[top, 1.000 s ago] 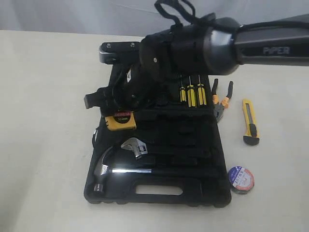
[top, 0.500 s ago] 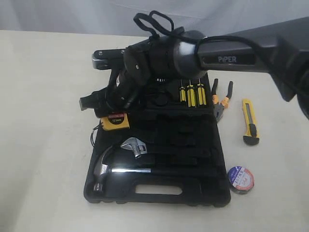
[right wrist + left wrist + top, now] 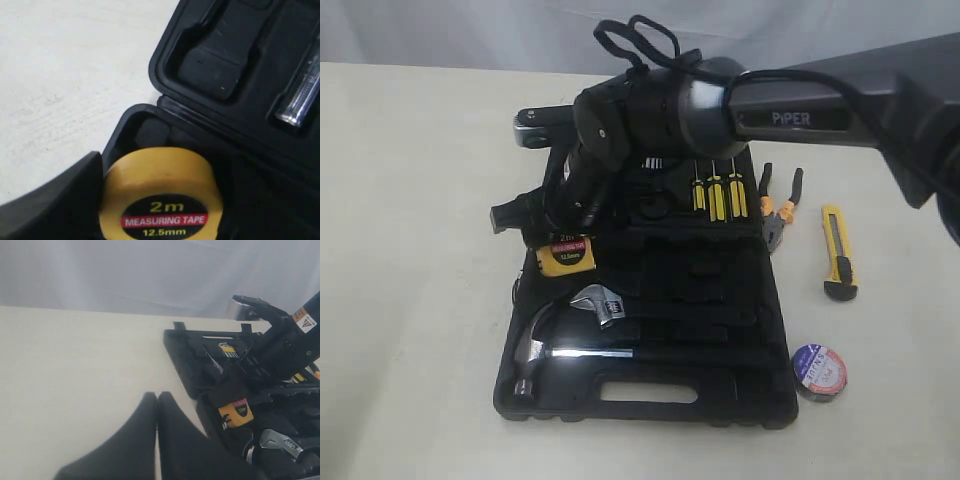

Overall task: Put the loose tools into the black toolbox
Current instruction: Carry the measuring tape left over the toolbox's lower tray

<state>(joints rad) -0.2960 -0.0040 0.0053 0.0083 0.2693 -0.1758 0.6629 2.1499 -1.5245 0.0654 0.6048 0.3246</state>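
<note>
Over the toolbox [image 3: 760, 402], our right claw [image 3: 550, 222] grips the tape measure [image 3: 567, 256]; pliers [image 3: 778, 212], knife [image 3: 838, 253] and roll [image 3: 818, 371] wait outside.

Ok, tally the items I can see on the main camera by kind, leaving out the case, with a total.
Screwdrivers: 3
Pliers: 1
Utility knife: 1
Tape measure: 1
Tape roll: 1
Hammer: 1
Adjustable wrench: 1
Total: 9

Yellow tape measure [image 3: 567, 255] inside black toolbox [image 3: 720, 300] (pliers [image 3: 775, 215], knife [image 3: 838, 255], roll [image 3: 818, 371] outside).
</note>
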